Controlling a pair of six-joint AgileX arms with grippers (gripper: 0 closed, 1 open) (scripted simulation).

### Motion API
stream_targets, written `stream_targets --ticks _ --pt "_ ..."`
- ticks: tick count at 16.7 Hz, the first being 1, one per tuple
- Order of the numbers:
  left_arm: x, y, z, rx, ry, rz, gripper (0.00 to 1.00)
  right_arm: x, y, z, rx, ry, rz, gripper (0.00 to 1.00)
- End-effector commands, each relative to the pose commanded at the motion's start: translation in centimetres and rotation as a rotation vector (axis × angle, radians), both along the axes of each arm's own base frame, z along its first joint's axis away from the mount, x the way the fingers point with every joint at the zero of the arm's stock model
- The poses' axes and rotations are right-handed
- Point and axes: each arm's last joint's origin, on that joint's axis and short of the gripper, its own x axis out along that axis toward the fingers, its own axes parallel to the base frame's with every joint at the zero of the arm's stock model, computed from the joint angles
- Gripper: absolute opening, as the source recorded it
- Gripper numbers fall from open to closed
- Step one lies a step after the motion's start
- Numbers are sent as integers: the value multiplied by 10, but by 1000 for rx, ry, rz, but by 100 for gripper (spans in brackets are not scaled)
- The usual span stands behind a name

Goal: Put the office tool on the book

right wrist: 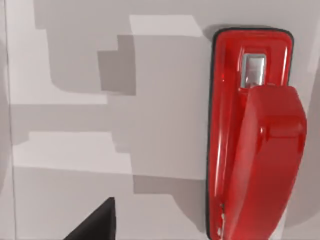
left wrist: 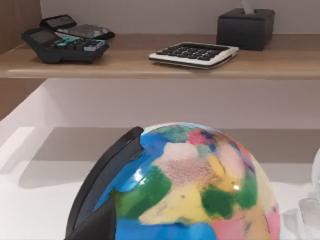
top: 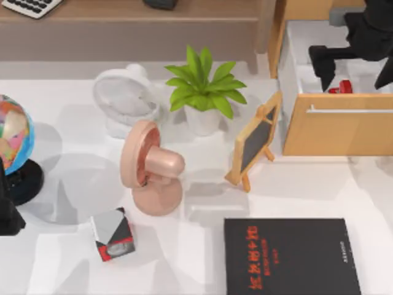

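The office tool is a small bright red stapler lying on the white floor of an open wooden drawer at the table's far right. In the right wrist view the stapler looms close, lengthwise. My right gripper hangs over the drawer with its dark fingers spread to either side of the stapler, open and not touching it; one fingertip shows at the picture's edge. The book, black with red characters, lies flat at the front right. My left arm is parked at the left edge.
A small blackboard on a wooden easel stands between drawer and book. A potted plant, a white fan, a pink fan, a red, black and grey box and a globe occupy the middle and left.
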Motion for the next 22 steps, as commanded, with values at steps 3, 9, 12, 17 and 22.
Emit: stream_targets --ticks 3,9,12,17,22 --pt "0 0 0 0 0 0 100 0 2 -1 1 1 6 100" --pt "0 0 0 0 0 0 100 -2 2 -1 0 2 2 100" --pt "0 0 0 0 0 0 100 -4 1 -3 1 -1 2 100" --pt "0 0 0 0 0 0 100 -5 1 -16 0 1 1 100" --pt "0 0 0 0 0 0 100 1 1 -39 -1 -2 1 100"
